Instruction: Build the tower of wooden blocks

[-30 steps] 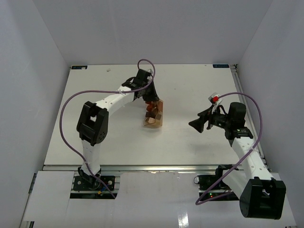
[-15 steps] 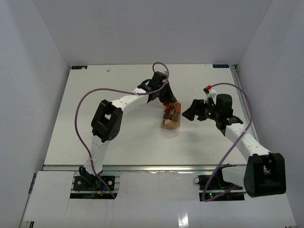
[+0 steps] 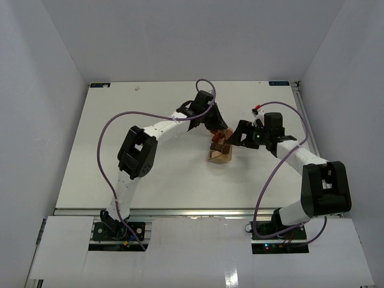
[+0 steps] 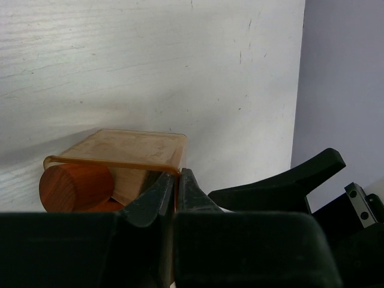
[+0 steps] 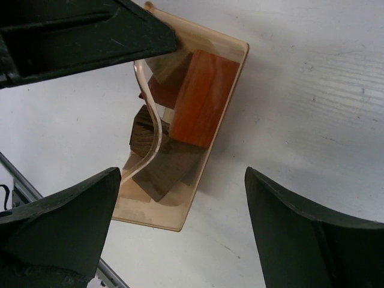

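the left gripper (image 4: 177, 183) is clenched on a thin wall of the clear tub (image 5: 239, 60), its jaws pressed together with only that plastic edge between them. the right gripper (image 5: 183, 180) is spread wide and grips nothing; it hangs over the tub's open side, one jaw on either flank.

the wood blocks (image 3: 218, 147) are not stacked yet. they lie jumbled inside the tub, which the left gripper holds above the table (image 3: 150, 168) right of centre, between the two wrists. we can pick out a long reddish-brown block (image 5: 201, 96) against one wall, dark brown pieces (image 5: 162, 171) beneath it, and a reddish cylinder (image 4: 75, 187) lying on its side.

we judge the blocks to be light, rigid and smooth, so they should not crush but may slide or roll, the cylinder above all. flat opposing faces look like the best hold; the reddish-brown block seems the easiest to reach. the tub wall looks thin and may flex under the pinch.

much is hard to make out: the pieces overlap, the curved plastic blurs their outlines, and we cannot count them. the left wrist view is half blocked by its own gripper.
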Action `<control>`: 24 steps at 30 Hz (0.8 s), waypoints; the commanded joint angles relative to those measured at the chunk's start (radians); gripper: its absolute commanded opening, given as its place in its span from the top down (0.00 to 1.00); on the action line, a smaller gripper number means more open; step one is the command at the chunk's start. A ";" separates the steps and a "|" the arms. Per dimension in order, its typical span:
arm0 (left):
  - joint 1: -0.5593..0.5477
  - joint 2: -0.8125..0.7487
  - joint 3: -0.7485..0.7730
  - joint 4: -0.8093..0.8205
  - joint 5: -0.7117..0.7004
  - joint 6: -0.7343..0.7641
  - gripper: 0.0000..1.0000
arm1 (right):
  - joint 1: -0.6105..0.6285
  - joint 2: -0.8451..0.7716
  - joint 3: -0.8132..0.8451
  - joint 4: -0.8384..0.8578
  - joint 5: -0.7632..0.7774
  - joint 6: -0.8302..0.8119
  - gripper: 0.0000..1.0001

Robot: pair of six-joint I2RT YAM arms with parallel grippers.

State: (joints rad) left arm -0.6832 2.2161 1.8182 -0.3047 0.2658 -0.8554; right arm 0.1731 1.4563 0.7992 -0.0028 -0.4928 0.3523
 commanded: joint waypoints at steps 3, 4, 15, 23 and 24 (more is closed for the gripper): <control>-0.019 0.012 0.065 0.056 0.050 -0.026 1.00 | 0.013 0.058 0.074 0.015 0.014 0.051 0.09; -0.021 0.013 0.066 0.057 0.050 -0.028 1.00 | 0.013 0.071 0.081 0.014 0.013 0.056 0.08; -0.027 0.010 0.069 0.061 0.053 -0.030 1.00 | 0.019 0.141 0.106 0.020 0.051 0.069 0.07; -0.027 0.020 0.075 0.061 0.049 -0.034 1.00 | 0.019 0.155 0.107 0.021 0.043 0.043 0.40; -0.027 0.020 0.076 0.061 0.049 -0.034 1.00 | 0.019 0.154 0.106 0.023 0.040 0.040 0.46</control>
State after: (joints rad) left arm -0.7048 2.2551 1.8412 -0.2768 0.2977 -0.8761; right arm 0.1867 1.6169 0.8715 0.0002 -0.4488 0.4122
